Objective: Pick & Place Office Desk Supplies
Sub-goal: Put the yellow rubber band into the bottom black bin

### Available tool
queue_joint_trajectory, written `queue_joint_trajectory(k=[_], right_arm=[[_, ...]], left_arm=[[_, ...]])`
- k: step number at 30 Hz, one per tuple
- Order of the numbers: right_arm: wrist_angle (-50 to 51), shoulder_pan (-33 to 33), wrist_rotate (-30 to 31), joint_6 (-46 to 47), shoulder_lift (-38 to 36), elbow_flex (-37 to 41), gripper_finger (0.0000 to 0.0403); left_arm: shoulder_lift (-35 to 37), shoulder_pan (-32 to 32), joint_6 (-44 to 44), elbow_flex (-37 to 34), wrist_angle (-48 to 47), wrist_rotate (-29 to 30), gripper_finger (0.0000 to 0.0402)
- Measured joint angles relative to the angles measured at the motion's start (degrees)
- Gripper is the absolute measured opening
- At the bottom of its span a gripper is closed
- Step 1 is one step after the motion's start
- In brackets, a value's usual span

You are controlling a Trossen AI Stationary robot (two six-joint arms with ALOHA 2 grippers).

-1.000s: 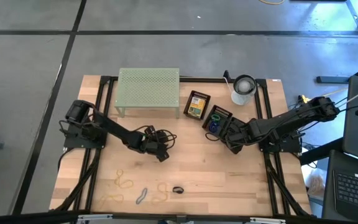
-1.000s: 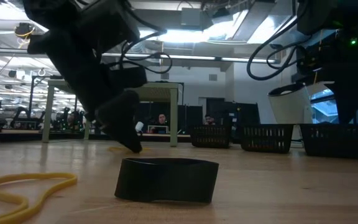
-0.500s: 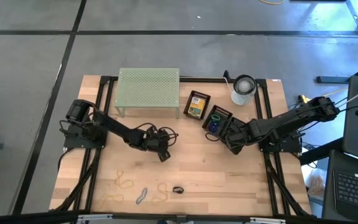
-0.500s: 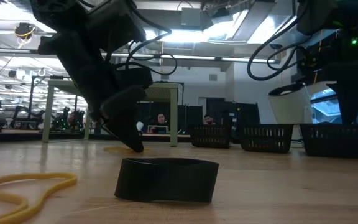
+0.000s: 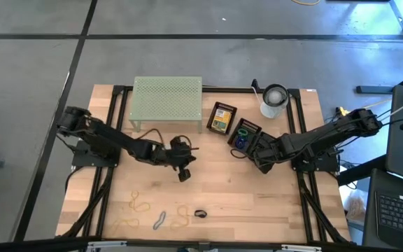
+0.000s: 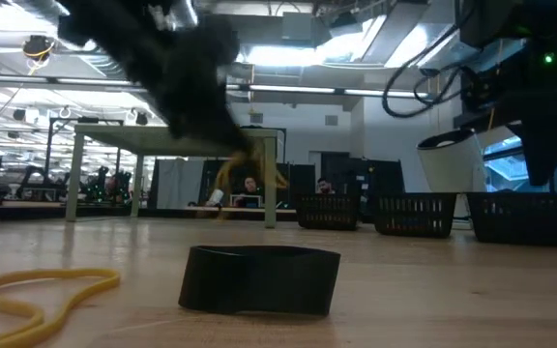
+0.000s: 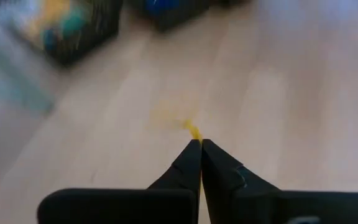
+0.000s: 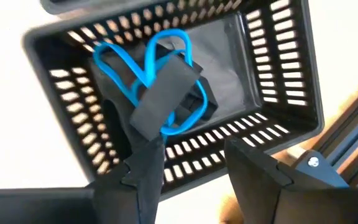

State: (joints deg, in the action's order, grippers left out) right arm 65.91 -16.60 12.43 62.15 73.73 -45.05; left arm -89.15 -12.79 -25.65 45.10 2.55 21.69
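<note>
Yellow rubber band (image 7: 193,130) pinched in shut left gripper (image 7: 201,148), lifted off mid-table; carry to a black basket (image 5: 244,134) likely next. Right gripper (image 8: 188,155) half open over that basket, holding nothing.

1. Wooden table top (image 5: 257,199): light plank surface, edged by a black metal frame (image 5: 306,210).
2. Pale green perforated rack (image 5: 167,100): stands on short legs at the far side of the table, left of centre. In the low view its legs and top show in the background (image 6: 143,145).
3. White cup-like cylinder (image 5: 274,101): upright at the far right of the table, near the frame's corner.
4. Floor (image 5: 187,56): grey concrete with dark seam lines, surrounding the table.
5. Room beyond the table, low view: ceiling lights (image 6: 298,43); seated persons (image 6: 249,186), small and indistinct.
6. Laptop keyboard (image 5: 401,210): at the right edge, off the table.
</note>
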Motion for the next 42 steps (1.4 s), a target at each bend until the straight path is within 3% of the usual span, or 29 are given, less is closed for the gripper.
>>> queue_joint_trajectory(k=[6, 12, 16, 20, 24, 29, 32, 42], right_arm=[[0.97, -0.04, 0.87, -1.30, 0.00, -6.15, 0.0154], [-0.76, -1.68, 8.87, -3.06, 0.00, -13.27, 0.0147], [-8.85, -3.32, 16.71, -7.97, -0.02, -15.11, 0.0146], [-25.33, -4.90, 20.55, -21.61, -0.01, -15.13, 0.0146], [-44.96, -5.87, 17.74, -38.54, 0.71, -15.15, 0.0147], [-61.55, -5.97, 6.82, -51.17, 3.10, -15.18, 0.0172], [-66.64, -5.97, 4.48, -55.45, 5.57, -15.18, 0.0204], [-77.98, -3.33, 4.66, -61.55, 14.09, -15.16, 0.0298]], left_arm=[[7.26, -0.73, 9.09, 0.09, 8.03, 0.74, 0.0001], [12.90, -2.60, 20.60, 0.17, 18.97, 0.88, 0.0001], [15.72, -4.29, 27.66, 0.22, 25.83, 1.07, 0.0003], [16.81, -5.90, 31.93, 0.22, 29.75, 1.09, 0.0001], [16.86, -7.05, 32.89, 0.22, 31.38, 1.11, 0.0003], [16.86, -7.90, 31.15, 0.22, 31.54, 1.13, 0.0001], [16.86, -8.36, 30.91, 0.22, 31.58, 1.11, 0.0002], [12.17, -8.60, 30.89, 0.28, 36.30, 0.83, 0.0003]])
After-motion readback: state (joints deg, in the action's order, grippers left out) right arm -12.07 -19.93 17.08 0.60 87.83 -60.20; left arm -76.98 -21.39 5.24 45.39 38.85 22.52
